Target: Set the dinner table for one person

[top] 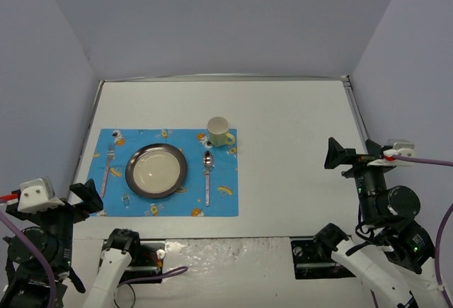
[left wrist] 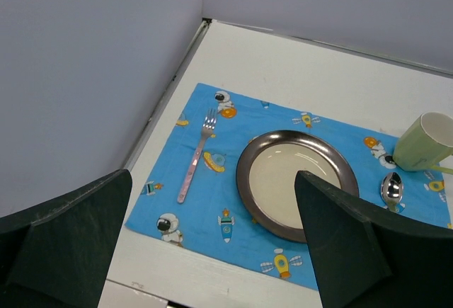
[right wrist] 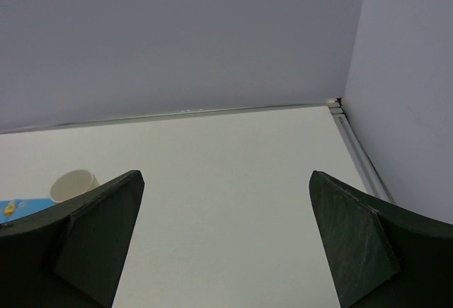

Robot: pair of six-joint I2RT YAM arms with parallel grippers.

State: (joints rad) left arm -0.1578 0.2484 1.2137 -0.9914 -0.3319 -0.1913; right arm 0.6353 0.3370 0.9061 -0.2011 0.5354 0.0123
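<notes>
On the white dinner table (top: 290,124) lies a blue cartoon-printed mat (top: 226,205). On it are a dark-rimmed plate (top: 156,170), a fork (top: 108,168) to its left, a spoon (top: 207,173) to its right and a pale green mug (top: 219,132) at the mat's far right corner. The left wrist view shows the plate (left wrist: 296,183), fork (left wrist: 196,158), spoon (left wrist: 391,188) and mug (left wrist: 425,143). My left gripper (top: 79,196) is open and empty, raised near the mat's near-left corner. My right gripper (top: 334,154) is open and empty at the right side, above bare tabletop (right wrist: 233,180).
Grey walls enclose the table on three sides. A thin metal edge (top: 357,113) runs along the table's right side and another along the left (left wrist: 166,88). The arm bases and cables sit at the near edge.
</notes>
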